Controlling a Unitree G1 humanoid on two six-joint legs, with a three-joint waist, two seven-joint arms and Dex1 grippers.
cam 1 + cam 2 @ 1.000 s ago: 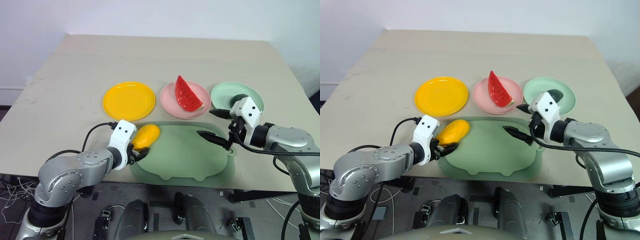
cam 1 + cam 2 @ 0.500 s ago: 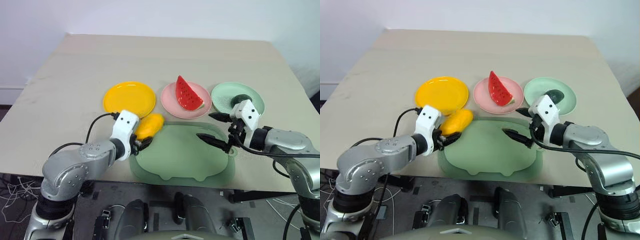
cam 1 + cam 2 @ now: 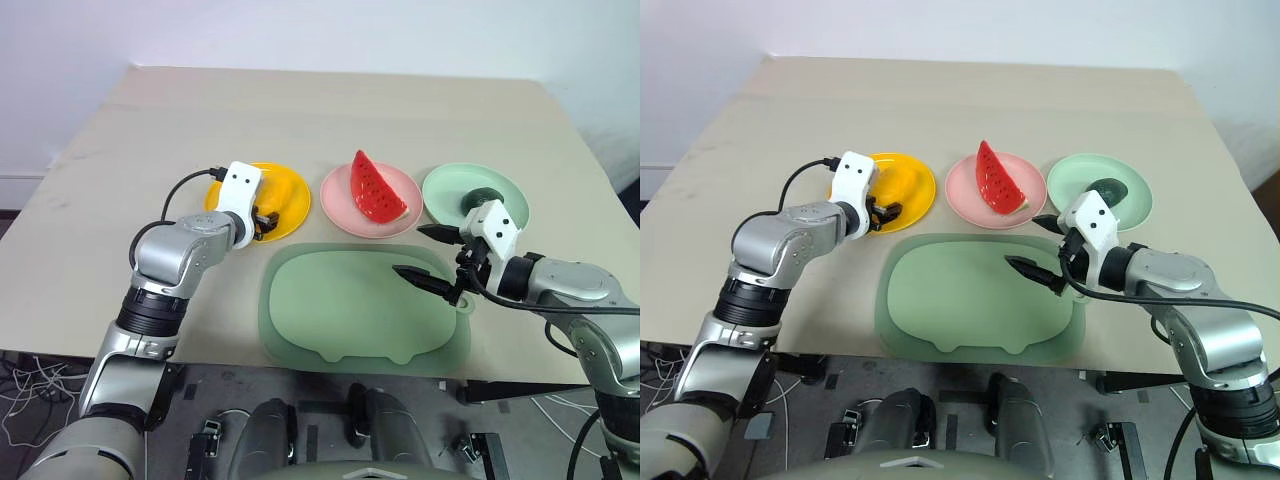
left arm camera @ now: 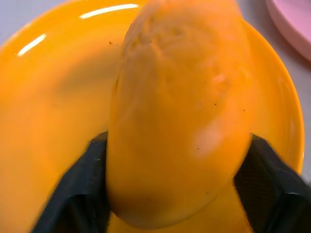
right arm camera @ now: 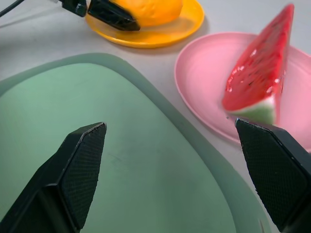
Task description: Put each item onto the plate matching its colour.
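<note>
Mango (image 4: 180, 111) is over the yellow plate (image 3: 288, 192), lying between the two black fingers (image 4: 80, 194) of the left gripper (image 3: 262, 219). In the left wrist view the fingers flank it on both sides, but whether they are pressing on it or already slack cannot be told, so grip state is left undecided. Whether the fruit is resting on the plate surface or held just above it also cannot be told.

Watermelon slice (image 3: 375, 187) is seen on the pink plate (image 3: 338, 198), middle of the row. Dark green avocado (image 3: 482, 197) is seen on the mint plate (image 3: 447, 185), far right of the row. The green mat (image 3: 350, 310), near of the plates, carries no item.

Right gripper (image 3: 428, 257) is held over the right edge of the mat with its jaws spread wide and nothing between them.

Step judged in hand: placement of the mango, the last item, on its matching plate. The other two colours are judged already matched.

Next move calls for: jaws fully opened if not already, mango confirmed settled inside the rim, then the left gripper drawn back toward the near side without the fruit being nudged or rolled off. The oblong shape could roll, so a slow, straight retreat is advised.
</note>
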